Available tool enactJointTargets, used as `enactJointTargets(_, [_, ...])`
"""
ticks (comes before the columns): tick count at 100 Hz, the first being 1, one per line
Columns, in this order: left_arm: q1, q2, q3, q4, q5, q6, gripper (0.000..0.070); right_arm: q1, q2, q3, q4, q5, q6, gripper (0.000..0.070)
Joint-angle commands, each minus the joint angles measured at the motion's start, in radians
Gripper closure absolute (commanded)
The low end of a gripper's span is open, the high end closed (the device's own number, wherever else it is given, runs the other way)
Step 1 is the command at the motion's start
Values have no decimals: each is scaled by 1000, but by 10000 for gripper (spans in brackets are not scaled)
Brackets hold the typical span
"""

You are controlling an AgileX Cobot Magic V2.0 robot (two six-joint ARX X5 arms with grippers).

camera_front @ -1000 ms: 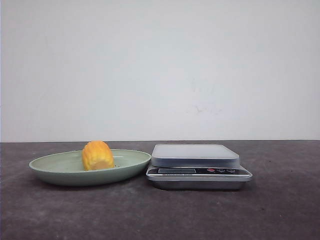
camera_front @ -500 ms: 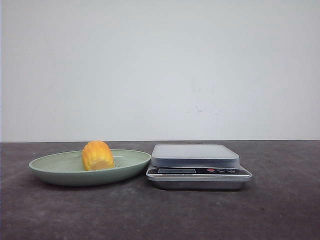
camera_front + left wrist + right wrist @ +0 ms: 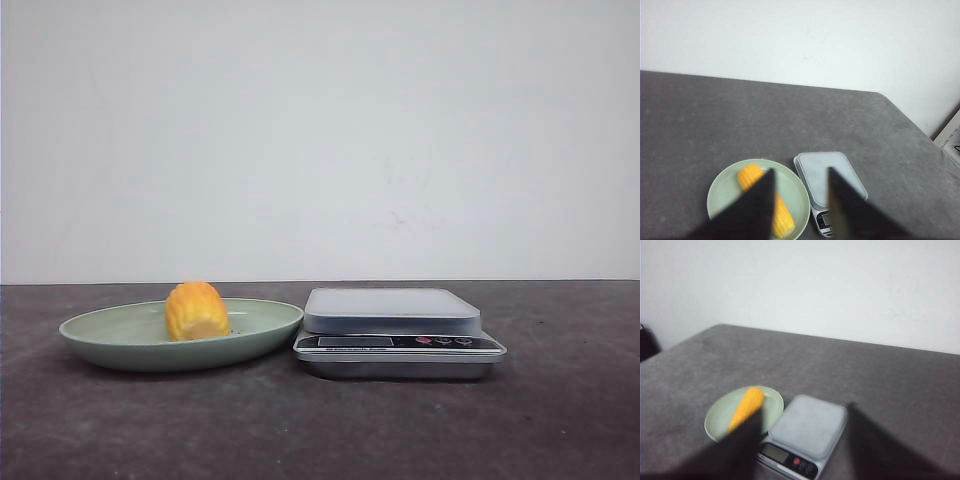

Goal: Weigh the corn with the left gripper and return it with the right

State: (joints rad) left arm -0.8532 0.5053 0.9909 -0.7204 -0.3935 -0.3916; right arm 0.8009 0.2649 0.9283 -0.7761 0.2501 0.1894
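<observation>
The yellow-orange corn (image 3: 196,311) lies in a pale green plate (image 3: 100,340) left of a silver kitchen scale (image 3: 392,310). In the left wrist view the corn (image 3: 782,215) is a long cob lying in the plate (image 3: 725,187), partly behind one finger. My left gripper (image 3: 800,180) is open and empty, high above the plate's edge and the scale (image 3: 830,175). My right gripper (image 3: 805,415) is open and empty, high above the scale (image 3: 807,427), with the corn (image 3: 747,407) and the plate (image 3: 720,417) to one side. Neither gripper shows in the front view.
The dark grey table (image 3: 560,420) reaches back to a white wall. In the left wrist view the table's far edge (image 3: 920,135) runs well beyond the scale. The scale's display and buttons (image 3: 400,342) face the front.
Nothing on the table has moved; the whole front view has shifted by a pixel or two at most.
</observation>
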Motion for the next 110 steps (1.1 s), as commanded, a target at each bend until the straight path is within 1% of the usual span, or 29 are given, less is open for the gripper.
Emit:
enactJointTargets(1, [-7, 22, 8, 10, 1, 20, 700, 7, 1, 2, 18, -2, 13, 697])
enactJointTargets(29, [-7, 59, 8, 18, 2, 20, 700, 7, 1, 1, 11, -3, 13, 693])
enactJointTargets(39, [-7, 58, 8, 10, 1, 20, 700, 7, 1, 1, 0, -23, 13, 693])
enactJointTargets(53, [-7, 50, 9, -29, 1, 20, 700, 7, 1, 1, -1, -19, 13, 693])
enactJointTargets(110, [-10, 35, 9, -19, -2, 20, 700, 7, 1, 1, -1, -14, 13, 693])
